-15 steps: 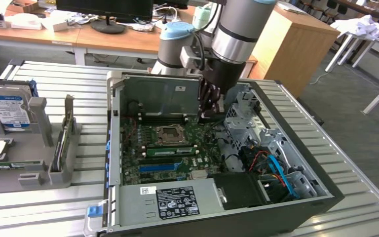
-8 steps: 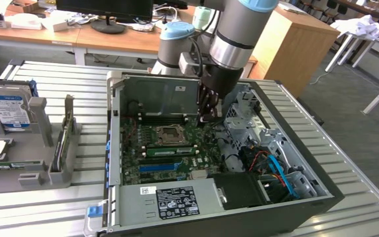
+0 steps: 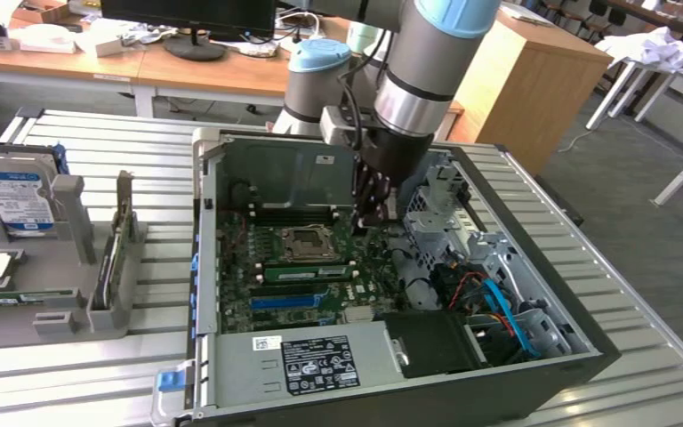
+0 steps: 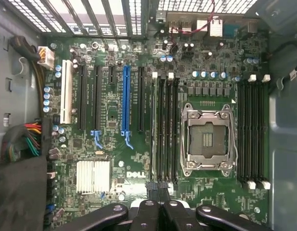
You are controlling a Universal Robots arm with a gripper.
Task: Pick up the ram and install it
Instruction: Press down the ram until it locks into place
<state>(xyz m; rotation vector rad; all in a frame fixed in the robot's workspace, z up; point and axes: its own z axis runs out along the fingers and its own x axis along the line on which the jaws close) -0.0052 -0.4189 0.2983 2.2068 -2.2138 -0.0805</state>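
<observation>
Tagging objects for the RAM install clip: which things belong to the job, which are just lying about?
Job: ram in a slot beside the CPU socket; shut gripper over the board; black memory slots.
Lying about: hard drive, grey holder, monitor, blue slot.

Parts counted
One case (image 3: 579, 356), one ram (image 3: 306, 271), one socket (image 4: 208, 139), one blue slot (image 4: 125, 98), one white slot (image 4: 66, 91), one drive (image 3: 15, 200).
</observation>
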